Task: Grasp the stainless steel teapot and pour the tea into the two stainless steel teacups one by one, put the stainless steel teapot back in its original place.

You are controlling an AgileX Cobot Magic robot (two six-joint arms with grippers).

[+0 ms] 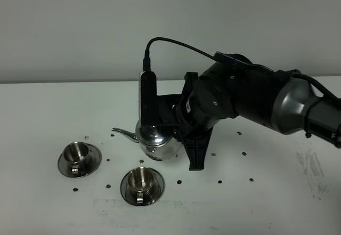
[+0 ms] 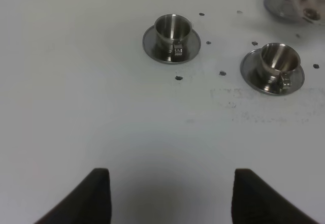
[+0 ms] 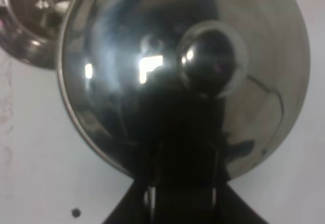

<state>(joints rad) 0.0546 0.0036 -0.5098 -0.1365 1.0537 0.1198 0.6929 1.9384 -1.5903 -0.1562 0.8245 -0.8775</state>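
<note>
The stainless steel teapot is at mid-table with its spout pointing left, toward the cups. My right gripper reaches across from the right and is closed at the teapot's handle side. In the right wrist view I look straight down on the lid and knob, and the gripper is dark below them, hiding the handle. The steel disc shows partly beside the pot's base. I cannot tell whether the pot rests on it. One teacup on its saucer stands at the left, the other in front. My left gripper is open and empty, well short of both cups.
Small dark specks are scattered on the white table around the cups and teapot. The right arm's bulky dark body hangs over the table's right middle. A faint smudged strip runs across the table in front of the front cup.
</note>
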